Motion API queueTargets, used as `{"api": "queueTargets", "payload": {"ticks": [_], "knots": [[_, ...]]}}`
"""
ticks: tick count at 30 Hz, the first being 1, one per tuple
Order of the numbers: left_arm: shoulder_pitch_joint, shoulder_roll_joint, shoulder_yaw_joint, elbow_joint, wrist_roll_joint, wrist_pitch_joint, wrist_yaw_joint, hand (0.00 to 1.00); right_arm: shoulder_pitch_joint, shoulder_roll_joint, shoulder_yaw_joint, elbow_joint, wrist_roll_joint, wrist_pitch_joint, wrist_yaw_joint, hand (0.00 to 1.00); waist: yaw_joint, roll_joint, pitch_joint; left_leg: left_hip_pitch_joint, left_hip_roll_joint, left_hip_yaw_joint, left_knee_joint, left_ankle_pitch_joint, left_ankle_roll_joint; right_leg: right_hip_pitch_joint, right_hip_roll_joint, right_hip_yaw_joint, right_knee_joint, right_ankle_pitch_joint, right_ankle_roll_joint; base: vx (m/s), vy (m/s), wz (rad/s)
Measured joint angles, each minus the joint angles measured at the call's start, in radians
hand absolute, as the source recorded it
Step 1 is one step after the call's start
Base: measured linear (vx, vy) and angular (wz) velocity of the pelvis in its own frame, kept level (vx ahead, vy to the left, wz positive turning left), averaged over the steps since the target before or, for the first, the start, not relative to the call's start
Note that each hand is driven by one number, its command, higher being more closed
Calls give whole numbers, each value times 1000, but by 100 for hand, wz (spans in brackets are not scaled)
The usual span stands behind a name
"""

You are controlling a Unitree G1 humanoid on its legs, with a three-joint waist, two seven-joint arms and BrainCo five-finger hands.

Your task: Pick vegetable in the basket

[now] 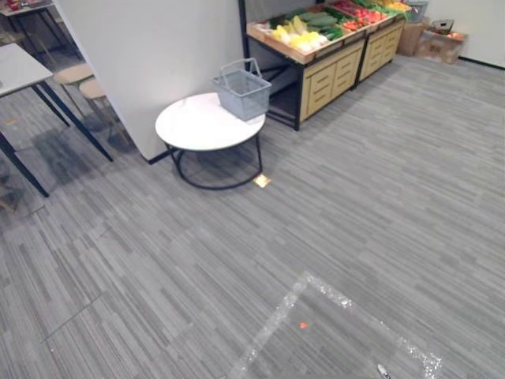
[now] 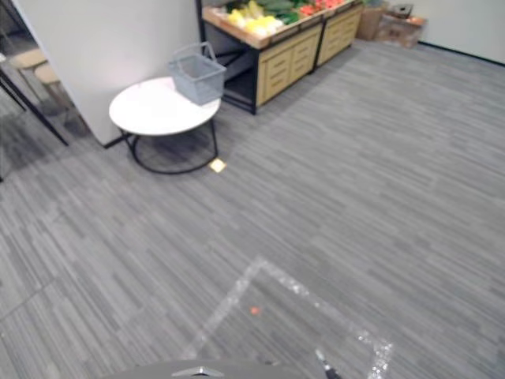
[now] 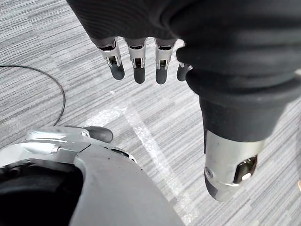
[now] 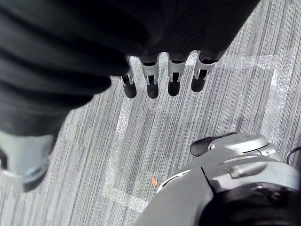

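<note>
Left hand (image 3: pixel 139 28) and right hand (image 4: pixel 171 28) are seen hanging over the carpet, fingers straight and slightly spread, nothing held; a taped square (image 1: pixel 278 316) is marked on the floor just below both. The grey basket (image 1: pixel 241 91) is set upright at the far edge of a round white table (image 1: pixel 193 126), well apart from both hands, ahead and to their left. Vegetables (image 1: pixel 312 28) are laid out on a wooden stand (image 1: pixel 331 75) just beyond the basket, farther still from the hands.
</note>
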Motion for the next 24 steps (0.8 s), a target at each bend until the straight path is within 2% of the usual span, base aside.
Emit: {"api": "queueTargets", "payload": {"ticks": [1,2,3,5,6,10,11,12,16,19,20,21,22,24], "knots": [[0,0,0,0,0,0,0,0,0,0,0,0,0,0,0,0,0,-7,4,0,0,2,-1,0,-1,3,0,0,-2,0,0,0,0,0],[-1,0,0,0,0,0,0,0,-1,1,0,0,0,0,0,0,0,0,0,0,0,3,-1,0,-1,3,0,0,-4,0,0,-39,-26,-3],[-1,0,0,0,0,0,1,0,-1,1,0,0,0,0,0,0,0,-8,5,0,0,5,-1,0,0,2,0,0,-6,0,0,-30,-29,-4],[-1,0,-1,0,1,0,2,0,-1,1,0,0,0,0,0,0,0,-1,1,0,1,8,-2,0,0,2,1,0,-9,0,0,-37,-29,-4],[-1,0,-2,0,2,0,3,0,-1,1,0,-1,0,0,0,0,0,-10,7,1,2,10,-4,0,0,3,3,1,-11,0,0,-37,-28,-4],[-1,0,-5,0,12,-3,8,0,-1,0,1,-1,0,-1,0,0,0,-2,2,7,3,13,-22,8,-4,2,5,0,-14,0,0,-6,-24,-1],[-1,1,-12,-1,15,-13,11,0,-1,0,2,-1,0,-1,-1,0,0,-8,6,8,3,13,-23,8,-4,2,6,0,-16,0,0,0,0,0],[-1,1,-15,-1,16,-15,13,0,-1,0,2,-1,0,-1,-2,0,0,0,1,11,3,14,-23,8,-4,2,6,0,-16,0,0,0,0,0],[-3,3,-22,-1,20,-17,15,0,-2,0,2,-1,-1,-2,-2,0,0,-13,12,13,4,18,-23,6,-7,3,7,1,-17,0,0,0,0,0],[-6,4,-22,-2,21,-16,15,0,-4,1,2,-1,-1,-2,-3,0,-1,-12,16,15,5,20,-23,6,-8,3,8,3,-18,0,0,0,0,0],[-7,4,-22,-2,21,-16,15,0,-5,1,2,-1,-1,-2,-3,0,-1,-4,12,15,5,20,-23,6,-8,3,8,3,-18,0,0,0,0,0],[-7,4,-22,-2,21,-16,15,0,-5,2,2,-2,-2,-2,-4,0,0,-14,18,15,5,21,-23,5,-9,2,8,3,-18,0,0,-22,-36,-1],[-10,5,-22,-2,21,-15,15,0,-5,2,1,-2,-2,-2,-4,0,0,-8,14,15,6,21,-23,5,-9,3,9,3,-19,0,0,-22,-37,-1],[-12,5,-22,-1,21,-15,15,0,-5,2,1,-2,-2,-2,-5,0,0,-13,17,15,7,21,-23,5,-9,3,10,4,-22,0,-1,-7,-16,0]]}}
